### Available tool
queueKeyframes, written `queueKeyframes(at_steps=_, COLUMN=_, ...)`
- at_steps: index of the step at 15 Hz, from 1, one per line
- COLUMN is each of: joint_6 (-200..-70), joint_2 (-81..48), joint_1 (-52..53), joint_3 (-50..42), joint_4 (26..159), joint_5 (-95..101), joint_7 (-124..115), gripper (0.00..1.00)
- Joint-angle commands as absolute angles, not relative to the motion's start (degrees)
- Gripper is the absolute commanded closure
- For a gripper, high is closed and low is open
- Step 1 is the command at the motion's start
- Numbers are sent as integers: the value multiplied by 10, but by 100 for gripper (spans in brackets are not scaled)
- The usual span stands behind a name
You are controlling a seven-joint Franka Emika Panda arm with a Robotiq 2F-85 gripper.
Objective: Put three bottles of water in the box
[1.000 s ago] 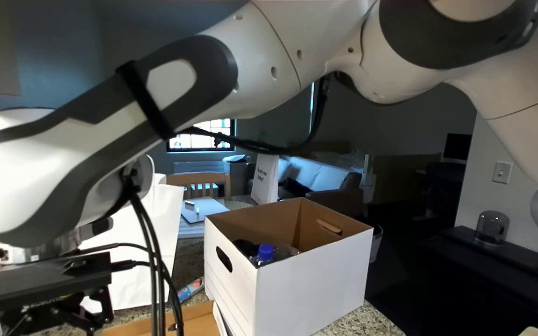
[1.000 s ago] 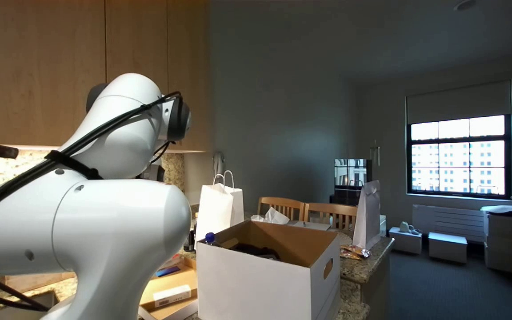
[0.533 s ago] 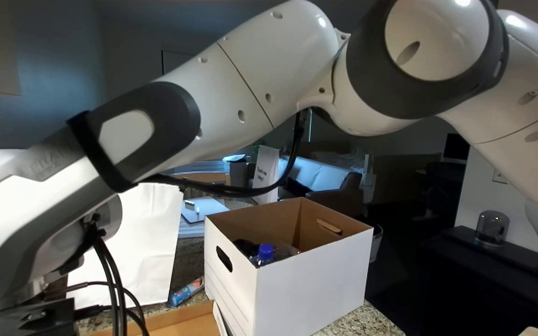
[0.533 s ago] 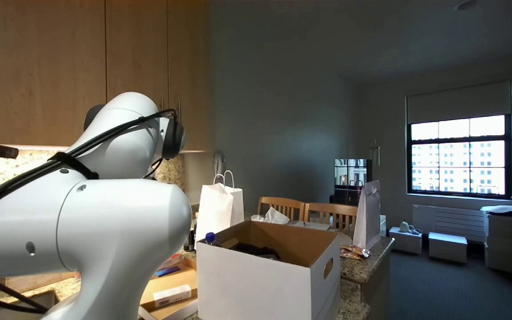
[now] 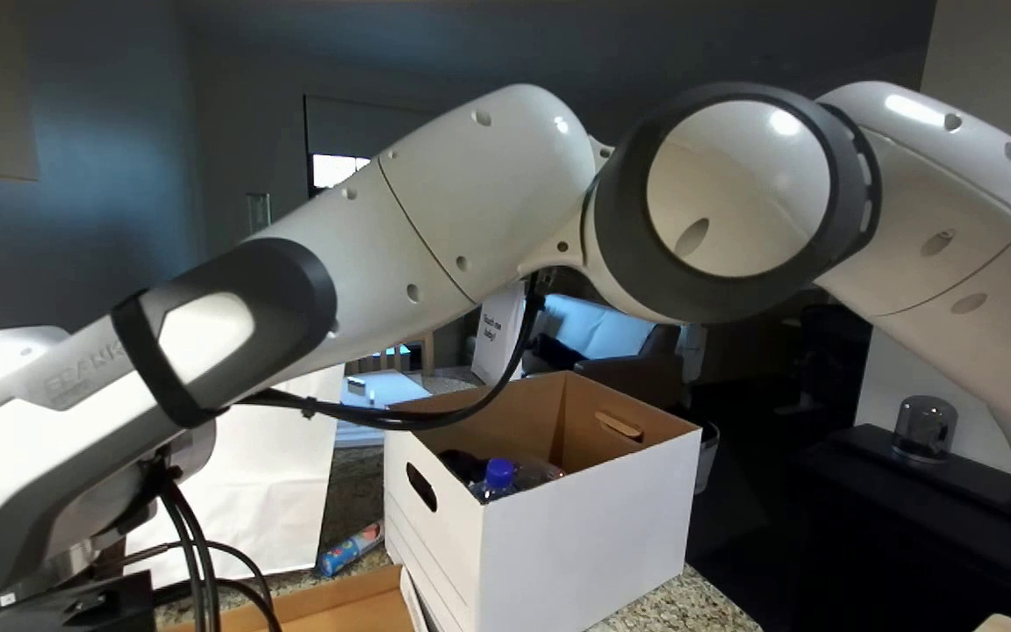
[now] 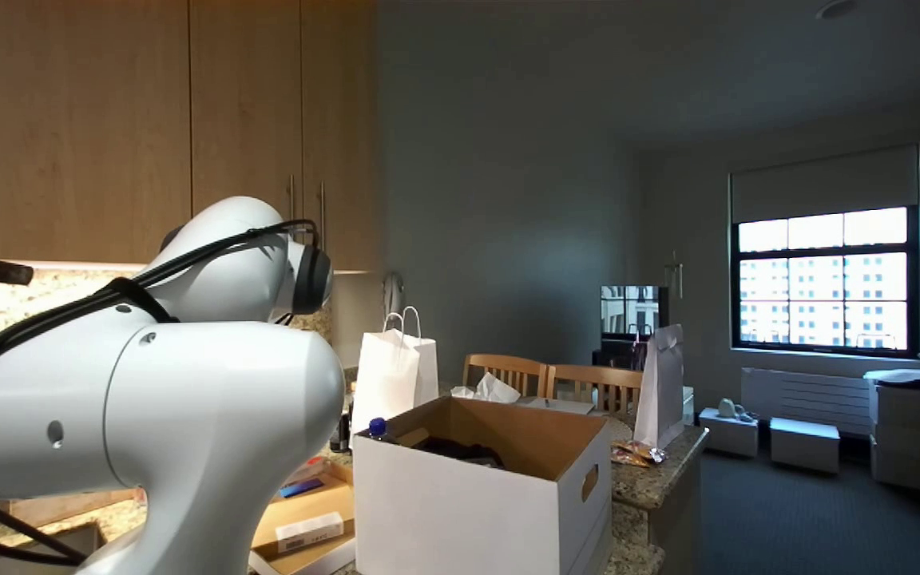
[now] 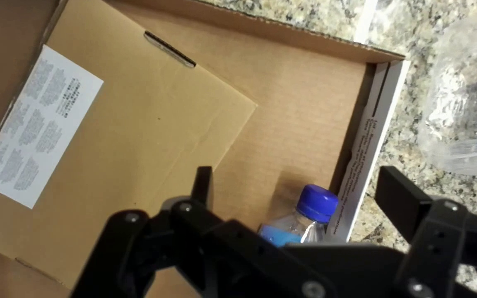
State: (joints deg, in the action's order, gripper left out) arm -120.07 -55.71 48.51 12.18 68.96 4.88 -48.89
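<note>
My gripper (image 7: 300, 189) has its 2 fingers spread wide, pinching nothing. From the wrist I see a water bottle (image 7: 304, 221) framed between the fingertips and clear of both, inside the shallow cardboard tray (image 7: 304, 120), just beside its right wall; how far below the fingers it is, I can't tell. Farther out is the white box (image 5: 589, 553), right of the tray in both exterior views. In an exterior view, a capped bottle (image 5: 498, 478) is in the box's near corner, with a clear shape (image 5: 536, 474) beside it that may be another. So I judge at least 1 of 3 done, perhaps 2, with the tray's bottle left to move. That bottle has a deep blue cap, clear shoulders and a strip of bright blue label; my gripper hides the rest.
</note>
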Motion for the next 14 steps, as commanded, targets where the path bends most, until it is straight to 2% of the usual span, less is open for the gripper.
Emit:
queueKeyframes(at_steps=1, joint_6=-1162, joint_2=-603, joint_1=495, joint_3=111, joint_4=619, joint_5=32, joint_7=-431, gripper=0)
queueKeyframes(at_steps=14, joint_6=-1095, joint_2=-704, joint_1=480, joint_3=152, joint_4=497, joint_5=26, joint_7=-320, gripper=0)
